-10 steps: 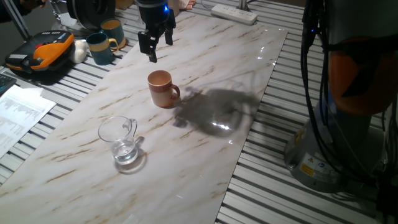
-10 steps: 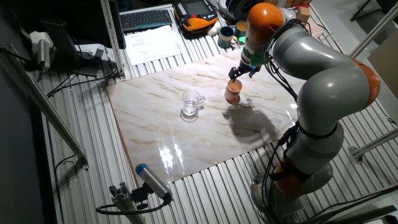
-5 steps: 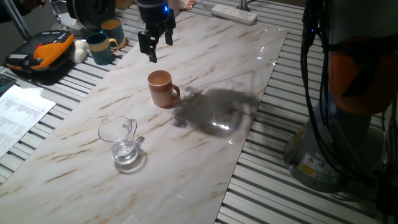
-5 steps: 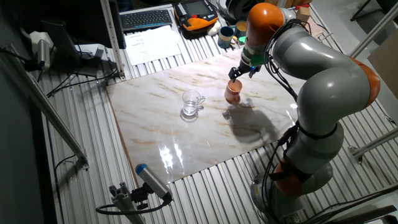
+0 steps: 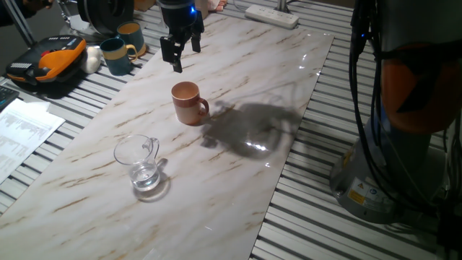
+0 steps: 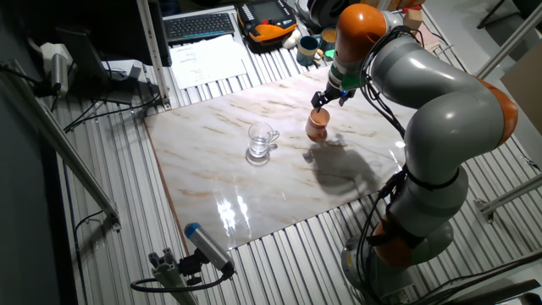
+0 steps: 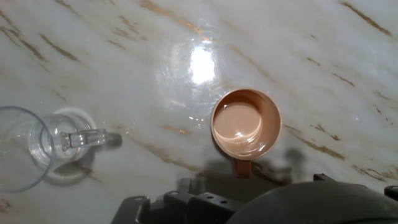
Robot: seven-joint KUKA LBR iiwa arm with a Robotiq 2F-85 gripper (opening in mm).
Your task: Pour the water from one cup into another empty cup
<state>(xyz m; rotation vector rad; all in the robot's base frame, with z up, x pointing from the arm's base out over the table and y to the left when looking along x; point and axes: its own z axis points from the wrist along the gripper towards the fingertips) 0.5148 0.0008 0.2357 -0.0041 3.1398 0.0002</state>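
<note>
My gripper hangs open and empty at upper centre; nothing grasped yet. Next I must reach the glass mug, lower left, in front of the terracotta mug.

One fixed view is looking low and close along the marble surface, toward the terracotta mug. The other is looking down from higher and farther off. The hand view is facing straight down, sharing the mug and the glass mug.
</note>
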